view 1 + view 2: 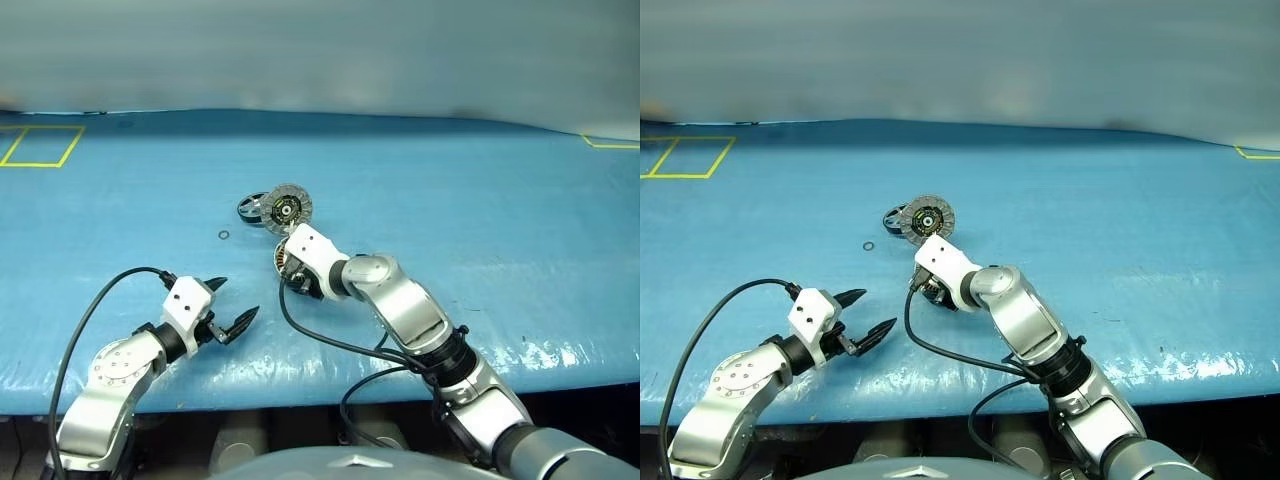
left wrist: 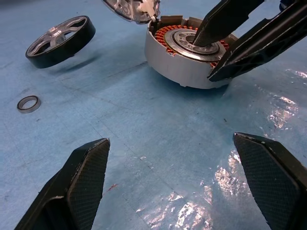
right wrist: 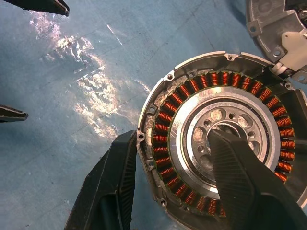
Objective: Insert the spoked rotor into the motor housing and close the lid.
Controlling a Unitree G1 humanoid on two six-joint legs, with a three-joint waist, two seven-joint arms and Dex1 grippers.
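The motor housing [image 3: 165,112] lies on the blue table with its copper windings facing up. My right gripper [image 3: 172,139] is shut on it, one finger in the silver centre hole and the other against the outer wall. The lid [image 1: 289,207] stands tilted just behind the housing, its radial-patterned face towards me. The spoked rotor [image 2: 60,40], a black ring with silver spokes, lies to the left of the lid. My left gripper [image 1: 236,298] hovers open near the table's front edge, left of the housing, with nothing between its fingers.
A small metal ring [image 1: 223,235] lies loose on the blue sheet [image 1: 480,230] left of the housing. Yellow tape marks [image 1: 40,146] sit at the far left corner, and another at the far right. Black cables trail from both wrists over the table's front edge.
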